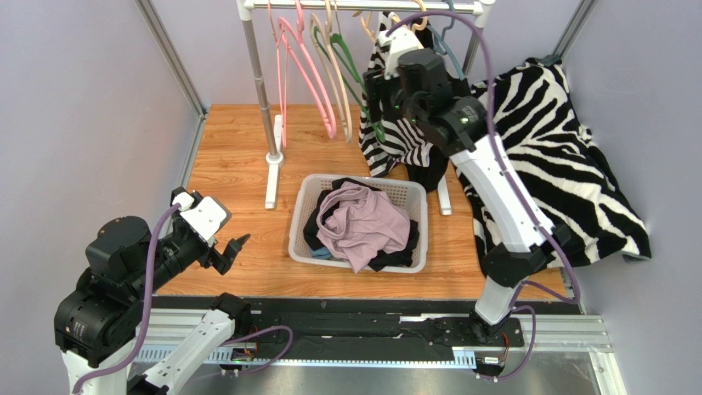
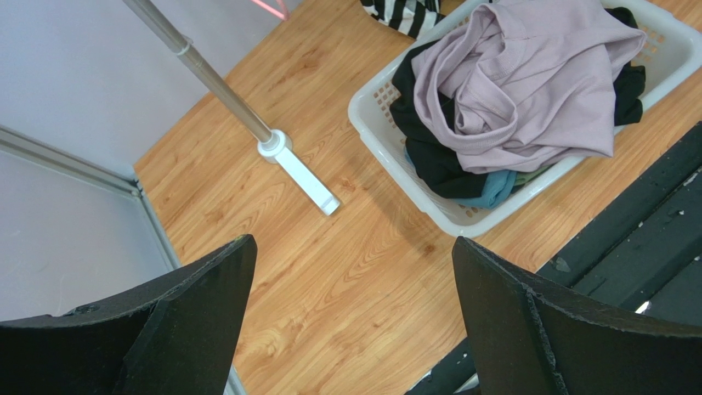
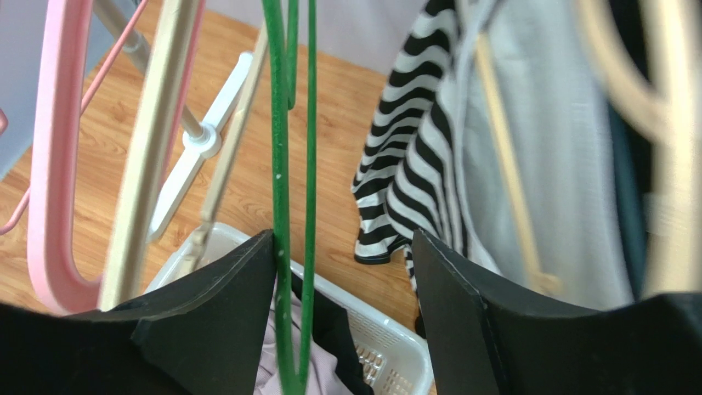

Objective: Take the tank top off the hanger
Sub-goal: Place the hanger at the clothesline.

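The zebra-striped tank top [image 1: 397, 141] hangs on a beige hanger [image 1: 418, 20] at the right end of the rack rail. My right gripper [image 1: 375, 100] is open, raised to the tank top's left edge, among the empty hangers. In the right wrist view the gripper [image 3: 342, 247] has a green hanger [image 3: 284, 123] running down against its left finger, and the tank top [image 3: 412, 164] hangs just beyond the right finger with the hanger arm [image 3: 504, 160] inside it. My left gripper [image 1: 231, 253] is open and empty, raised at the near left, and is seen over bare floor [image 2: 354, 255].
A white basket [image 1: 300, 210] of clothes, a mauve garment [image 1: 362, 222] on top, stands under the rack. Pink [image 1: 306, 74], beige and green empty hangers hang left of the tank top. The rack pole [image 1: 262, 90] stands on the left. A large zebra cloth [image 1: 560, 156] covers the right side.
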You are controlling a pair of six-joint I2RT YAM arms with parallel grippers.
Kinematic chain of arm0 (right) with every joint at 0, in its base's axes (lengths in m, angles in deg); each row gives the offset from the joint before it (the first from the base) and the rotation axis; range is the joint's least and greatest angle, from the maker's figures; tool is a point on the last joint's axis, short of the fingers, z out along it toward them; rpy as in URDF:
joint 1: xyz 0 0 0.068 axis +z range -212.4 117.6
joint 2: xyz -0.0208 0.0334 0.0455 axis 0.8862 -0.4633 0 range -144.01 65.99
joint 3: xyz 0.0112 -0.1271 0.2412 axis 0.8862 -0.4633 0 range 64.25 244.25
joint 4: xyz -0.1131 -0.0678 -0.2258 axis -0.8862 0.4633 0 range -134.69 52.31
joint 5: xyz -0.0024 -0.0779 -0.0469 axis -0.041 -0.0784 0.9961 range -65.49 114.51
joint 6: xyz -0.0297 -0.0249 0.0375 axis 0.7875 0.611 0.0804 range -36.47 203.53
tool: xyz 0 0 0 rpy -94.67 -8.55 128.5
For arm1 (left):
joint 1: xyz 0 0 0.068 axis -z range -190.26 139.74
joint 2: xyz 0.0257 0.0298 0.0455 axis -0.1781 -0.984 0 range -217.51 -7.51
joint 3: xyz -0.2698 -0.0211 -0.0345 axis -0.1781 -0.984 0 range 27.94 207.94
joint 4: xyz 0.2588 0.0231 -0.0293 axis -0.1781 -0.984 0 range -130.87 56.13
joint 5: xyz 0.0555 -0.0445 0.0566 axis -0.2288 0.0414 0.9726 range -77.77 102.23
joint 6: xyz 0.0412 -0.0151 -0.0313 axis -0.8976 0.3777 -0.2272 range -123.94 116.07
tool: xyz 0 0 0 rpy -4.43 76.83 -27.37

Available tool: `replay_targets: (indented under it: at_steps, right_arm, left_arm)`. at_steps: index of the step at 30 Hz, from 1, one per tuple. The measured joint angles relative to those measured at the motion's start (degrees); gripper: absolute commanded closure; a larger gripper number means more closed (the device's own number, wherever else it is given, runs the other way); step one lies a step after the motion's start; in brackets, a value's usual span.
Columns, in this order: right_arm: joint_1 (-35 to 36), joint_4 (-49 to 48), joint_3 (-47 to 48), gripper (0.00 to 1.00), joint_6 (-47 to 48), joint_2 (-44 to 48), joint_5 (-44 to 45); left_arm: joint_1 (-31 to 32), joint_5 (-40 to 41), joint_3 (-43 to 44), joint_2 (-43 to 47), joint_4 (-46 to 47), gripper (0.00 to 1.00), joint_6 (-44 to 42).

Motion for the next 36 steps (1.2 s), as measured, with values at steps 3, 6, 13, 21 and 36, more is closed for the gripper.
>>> replay_targets:
  at_steps: [3, 6, 13, 21, 36]
  right_arm:
    - [-3.04, -0.11, -0.81, 0.36, 0.39, 4.81, -1.18]
    - [-7.61, -0.22, -1.95, 0.42, 0.44, 9.31, -2.60]
    - [-17.14, -1.55, -6.43, 0.50, -2.10, 13.46, -10.03]
    - [-17.49, -1.51, -12.94, 0.46, -3.30, 12.59, -15.58]
    - [-17.97, -3.30, -14.62, 0.33, -2.10, 15.78, -13.79]
  left_arm:
    - [0.00, -0.15, 0.00, 0.00, -0.09, 0.03, 0.00]
    - [0.00, -0.20, 0.04, 0.00, -0.22, 0.03, 0.00]
    - [0.00, -0.92, 0.07, -0.07, -0.59, 0.03, 0.00]
    - [0.00, -1.31, 0.07, -0.57, -0.92, 0.03, -0.02]
    - [-0.07, -2.01, 0.07, -0.61, -0.94, 0.03, -0.02]
